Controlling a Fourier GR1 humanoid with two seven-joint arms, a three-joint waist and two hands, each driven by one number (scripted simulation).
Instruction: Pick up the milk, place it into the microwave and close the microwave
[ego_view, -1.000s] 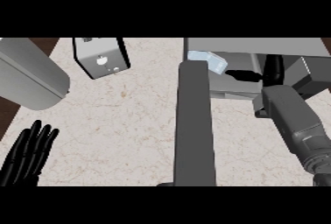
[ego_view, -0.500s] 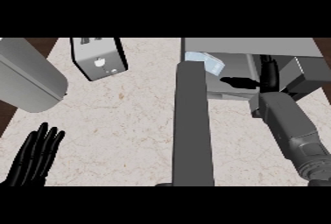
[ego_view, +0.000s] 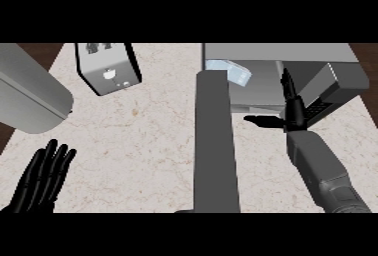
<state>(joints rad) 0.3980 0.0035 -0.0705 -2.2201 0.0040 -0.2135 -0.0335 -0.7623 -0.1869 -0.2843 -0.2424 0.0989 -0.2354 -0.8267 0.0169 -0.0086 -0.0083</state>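
Pale stone counter (ego_view: 148, 145) holds an open microwave (ego_view: 295, 60) with its door (ego_view: 215, 145) swung out. Milk (ego_view: 230, 70) sits inside it, at the left. Right robot hand (ego_view: 289, 107) pulls back from the microwave, fingers straight. Left robot hand (ego_view: 40, 177) rests spread at the lower left.

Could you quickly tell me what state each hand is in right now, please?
Left hand: open, empty, fingers straight, resting at the lower left.
Right hand: open, empty, fingers straight, by the microwave.
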